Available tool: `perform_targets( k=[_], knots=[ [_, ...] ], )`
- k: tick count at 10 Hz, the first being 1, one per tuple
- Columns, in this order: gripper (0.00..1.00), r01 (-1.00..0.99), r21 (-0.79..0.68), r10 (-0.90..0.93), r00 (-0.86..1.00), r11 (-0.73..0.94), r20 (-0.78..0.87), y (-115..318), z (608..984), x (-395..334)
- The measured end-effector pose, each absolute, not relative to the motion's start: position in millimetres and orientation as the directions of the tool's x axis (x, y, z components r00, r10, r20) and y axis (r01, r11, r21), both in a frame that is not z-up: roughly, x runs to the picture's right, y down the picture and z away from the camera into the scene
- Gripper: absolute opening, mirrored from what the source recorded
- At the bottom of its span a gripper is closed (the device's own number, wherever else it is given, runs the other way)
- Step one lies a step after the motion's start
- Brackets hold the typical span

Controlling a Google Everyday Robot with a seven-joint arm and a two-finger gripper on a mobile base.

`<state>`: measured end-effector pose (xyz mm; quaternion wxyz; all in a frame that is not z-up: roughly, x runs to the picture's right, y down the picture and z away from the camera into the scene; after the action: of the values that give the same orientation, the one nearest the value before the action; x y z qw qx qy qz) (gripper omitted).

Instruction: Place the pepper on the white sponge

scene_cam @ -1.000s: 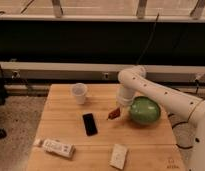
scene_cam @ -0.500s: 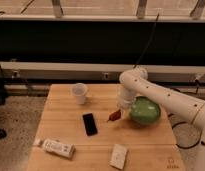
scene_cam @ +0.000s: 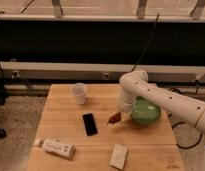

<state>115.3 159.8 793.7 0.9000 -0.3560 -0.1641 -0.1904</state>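
Camera view, one hand point(scene_cam: 116, 115) beside one green bowl point(scene_cam: 146, 112), grasping one pepper point(scene_cam: 113, 119), one white sponge point(scene_cam: 118, 156)

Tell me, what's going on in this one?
The robot's arm reaches down over the wooden table, its end effector next to the green bowl, with the small red pepper at its tip. The white sponge lies nearer the front edge, bare, so the pepper is not yet on it.
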Motion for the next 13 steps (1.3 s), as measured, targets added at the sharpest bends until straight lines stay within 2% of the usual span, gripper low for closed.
perform_targets(
  k=[13],
  knots=[
    [0.0,0.455,-0.562,-0.227,0.874,0.691,0.429,187.3,761.5,123.5]
  ],
)
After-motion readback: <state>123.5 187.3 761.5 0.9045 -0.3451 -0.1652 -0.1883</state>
